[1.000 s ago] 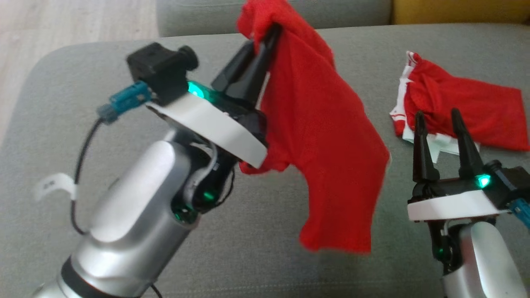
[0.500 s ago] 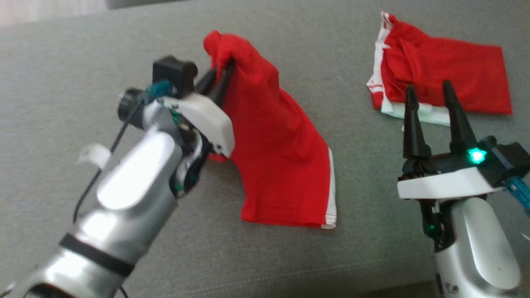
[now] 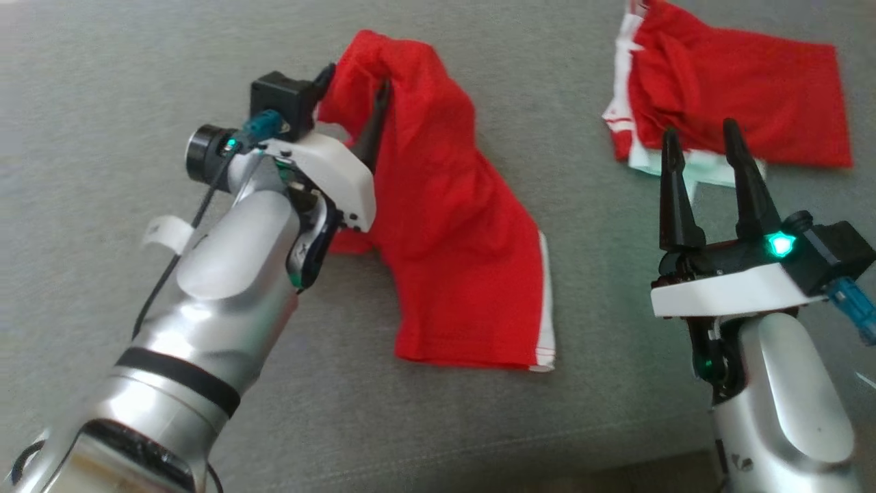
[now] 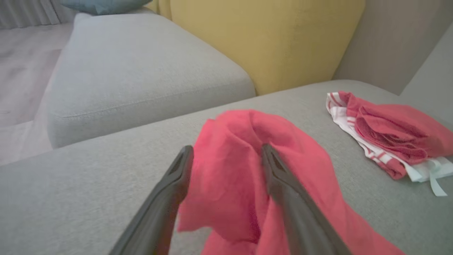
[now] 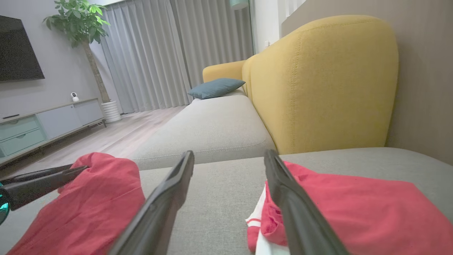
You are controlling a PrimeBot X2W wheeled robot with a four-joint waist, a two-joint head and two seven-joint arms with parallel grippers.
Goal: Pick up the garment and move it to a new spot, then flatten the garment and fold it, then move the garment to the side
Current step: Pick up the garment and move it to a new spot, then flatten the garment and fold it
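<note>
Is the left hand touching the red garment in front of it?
Touching. The left wrist view shows the red garment draped over one finger of the open left hand, cloth bunched between both fingers.

Left gripper [image 4: 226, 148] at bottom centre, two dark fingers [image 4: 166, 198] spread wide apart. Red garment [image 4: 230, 184] bunched up between them, cloth humped above the tips and draped over the frame-right finger, trailing off to lower right. It lies on the grey sofa seat [image 4: 88, 198]. Second red garment with white striped trim [image 4: 396, 131] crumpled at right edge, well apart from the first. Yellow backrest [image 4: 276, 39] top centre. Another grey seat cushion [image 4: 134, 71] upper left, blue pillow [image 4: 102, 3] at its far end. Pale wood floor [image 4: 21, 81] far left, curtain [image 4: 32, 10] top left corner.
</note>
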